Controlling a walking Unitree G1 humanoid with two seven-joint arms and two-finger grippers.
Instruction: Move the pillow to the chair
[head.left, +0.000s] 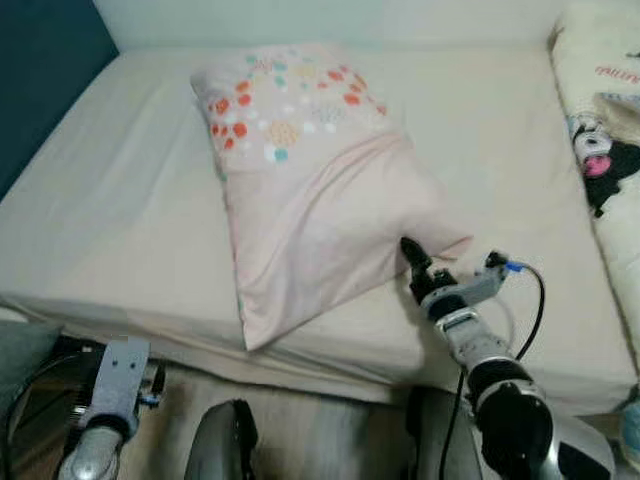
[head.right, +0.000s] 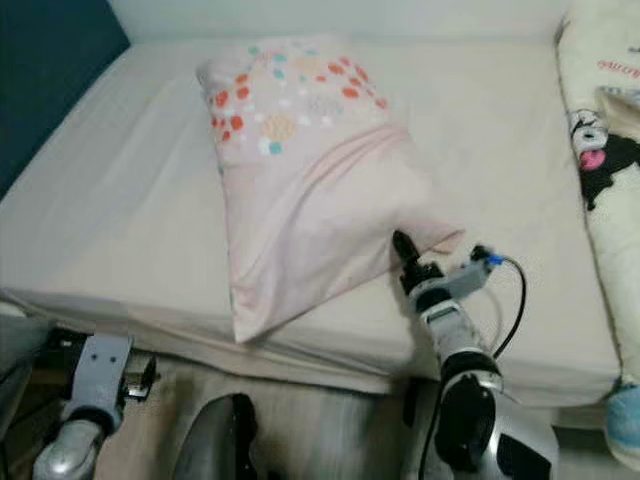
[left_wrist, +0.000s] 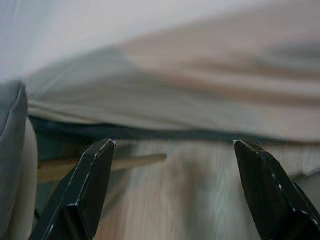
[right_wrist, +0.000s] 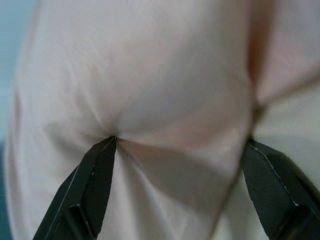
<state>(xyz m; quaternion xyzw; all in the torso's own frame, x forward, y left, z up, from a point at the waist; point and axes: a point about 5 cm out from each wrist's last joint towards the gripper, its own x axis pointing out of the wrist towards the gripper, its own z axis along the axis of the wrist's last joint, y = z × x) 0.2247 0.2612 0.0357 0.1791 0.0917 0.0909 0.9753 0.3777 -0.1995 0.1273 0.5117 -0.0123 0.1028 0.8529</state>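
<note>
This is a bedroom in a home. A wide bed (head.left: 120, 220) with a cream sheet runs up to a pale wall at its far edge and a dark teal wall on its left side. A pink pillow (head.left: 310, 200) with coloured dots lies on it, a cartoon-printed blanket (head.left: 605, 130) along its right edge. Wood-look floor (head.left: 330, 430) shows below the near edge.
</note>
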